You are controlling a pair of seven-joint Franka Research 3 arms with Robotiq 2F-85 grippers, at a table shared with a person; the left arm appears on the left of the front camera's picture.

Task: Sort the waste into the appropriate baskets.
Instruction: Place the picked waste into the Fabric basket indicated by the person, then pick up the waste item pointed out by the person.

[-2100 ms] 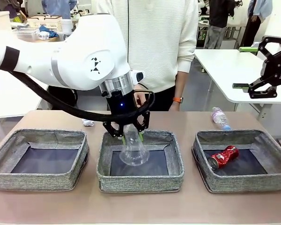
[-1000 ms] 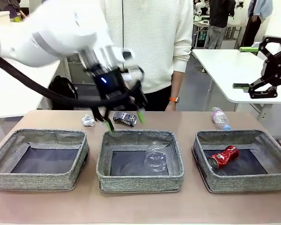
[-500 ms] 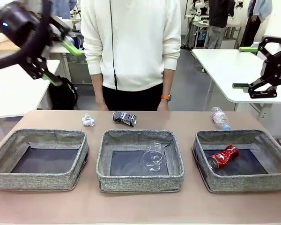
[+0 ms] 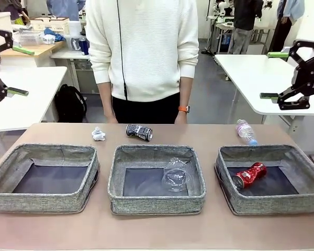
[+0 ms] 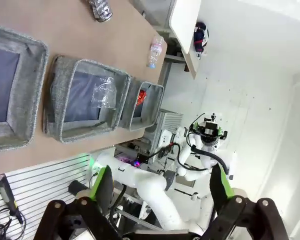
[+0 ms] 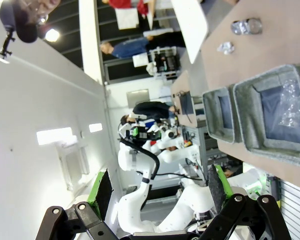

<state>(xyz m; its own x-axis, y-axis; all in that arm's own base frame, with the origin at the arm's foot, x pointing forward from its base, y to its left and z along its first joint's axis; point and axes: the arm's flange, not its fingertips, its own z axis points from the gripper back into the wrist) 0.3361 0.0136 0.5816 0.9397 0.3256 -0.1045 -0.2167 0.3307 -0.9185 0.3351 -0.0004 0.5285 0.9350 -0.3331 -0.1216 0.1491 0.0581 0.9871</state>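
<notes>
Both claws hang released and empty, well above the brown worktop (image 4: 157,230): the left gripper (image 4: 17,71) by its left side, the right gripper (image 4: 275,75) by its right. The thin clear plastic cup (image 4: 175,175) lies in the middle grey woven-fabric basket (image 4: 157,205) and the crushed red can (image 4: 249,174) in the right basket (image 4: 272,206). Along the far edge wait a crumpled white paper wad (image 4: 98,134), a dented black-and-white can (image 4: 139,132) and a smooth clear bottle with blue cap and pink label (image 4: 246,131). A nudge could roll the round bottle off. The can's uneven dents may slip from the pads, and a low pass could snag the soft basket walls.
</notes>
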